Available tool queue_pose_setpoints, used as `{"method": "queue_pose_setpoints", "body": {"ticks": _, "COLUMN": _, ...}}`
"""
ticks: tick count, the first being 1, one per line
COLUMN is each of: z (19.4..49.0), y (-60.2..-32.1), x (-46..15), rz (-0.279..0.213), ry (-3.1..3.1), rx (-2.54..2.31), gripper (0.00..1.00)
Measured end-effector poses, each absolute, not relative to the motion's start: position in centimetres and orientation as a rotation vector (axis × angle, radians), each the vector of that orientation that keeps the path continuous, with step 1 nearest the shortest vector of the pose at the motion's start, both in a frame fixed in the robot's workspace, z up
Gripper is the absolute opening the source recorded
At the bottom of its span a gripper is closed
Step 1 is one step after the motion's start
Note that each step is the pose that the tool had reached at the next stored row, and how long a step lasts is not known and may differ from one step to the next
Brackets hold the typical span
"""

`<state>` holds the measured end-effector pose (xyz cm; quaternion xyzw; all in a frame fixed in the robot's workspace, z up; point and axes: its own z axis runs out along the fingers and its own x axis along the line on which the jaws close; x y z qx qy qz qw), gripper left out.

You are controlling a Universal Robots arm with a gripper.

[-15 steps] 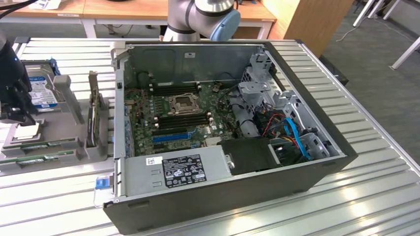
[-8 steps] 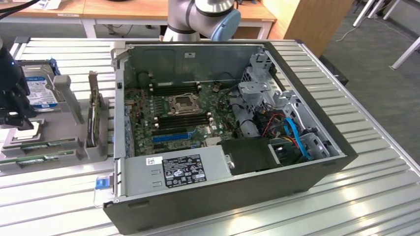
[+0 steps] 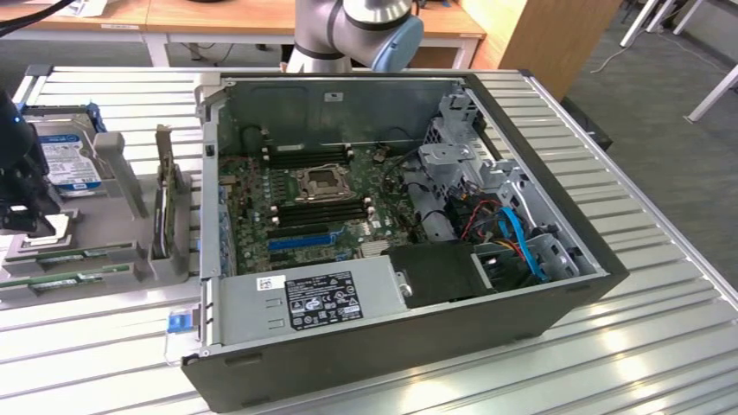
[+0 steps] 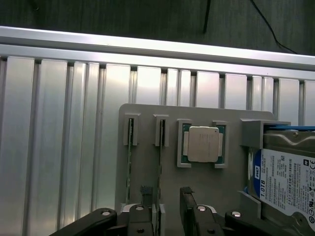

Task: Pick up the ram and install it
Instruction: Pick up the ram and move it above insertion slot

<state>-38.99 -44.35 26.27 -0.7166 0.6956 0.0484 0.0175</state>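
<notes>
Wrist view: gripper (image 4: pixel 166 195) wide open, empty, straddling ram (image 4: pixel 159 167) in grey holder (image 4: pixel 221 187); ram not lifted, not installed.

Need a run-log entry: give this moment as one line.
gripper: open | over: long narrow green ram stick, edge-up in grey slotted tray | held: nothing | install: not done
</notes>
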Motion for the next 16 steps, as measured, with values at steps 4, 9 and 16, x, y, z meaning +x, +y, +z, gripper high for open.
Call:
{"method": "queue_pose_setpoints", "body": {"ticks": 4, "z": 26.3, "y": -44.9, "x": -39.0, "rz": 0.150, "ry": 2.161, "rx": -2.226, "gripper": 0.36}}
{"method": "queue_pose_setpoints", "body": {"ticks": 9, "z": 26.3, "y": -45.5, "x": -39.0, "rz": 0.150, "ry": 2.161, "rx": -2.226, "gripper": 0.36}}
{"method": "queue_pose_setpoints", "body": {"ticks": 16, "z": 26.3, "y": -46.3, "x": -39.0, "rz": 0.151, "ry": 2.161, "rx": -2.226, "gripper": 0.36}}
